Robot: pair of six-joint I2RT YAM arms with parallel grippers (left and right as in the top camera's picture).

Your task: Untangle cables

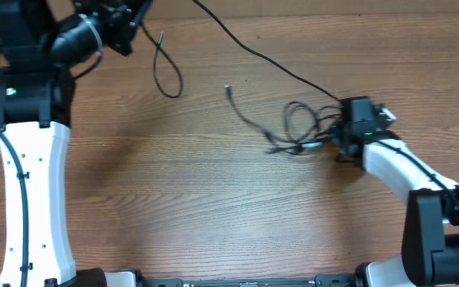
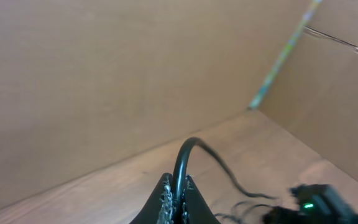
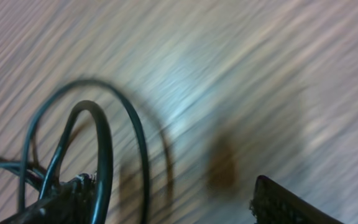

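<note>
Left gripper [image 2: 178, 186] pinches cable [image 2: 188, 149], clear only in wrist view; right gripper [image 3: 173, 186] spread beside tangle [image 3: 107, 149].

Left gripper [image 2: 174, 202] at bottom centre of frame, fingers [image 2: 165, 202] pressed together on a black cable [image 2: 188, 146]. The cable rises from between them, arches over to the right, then drops toward the wooden table [image 2: 92, 190] — thin and slightly blurred there. It runs on toward faint cable loops [image 2: 244, 210] low at the right. Beside those sits the right arm [image 2: 312, 204] — a dark blurred shape with a green light. Behind: plain brown wall [image 2: 104, 74], with a corner on the right marked by a pale striped edge [image 2: 284, 56].
</note>
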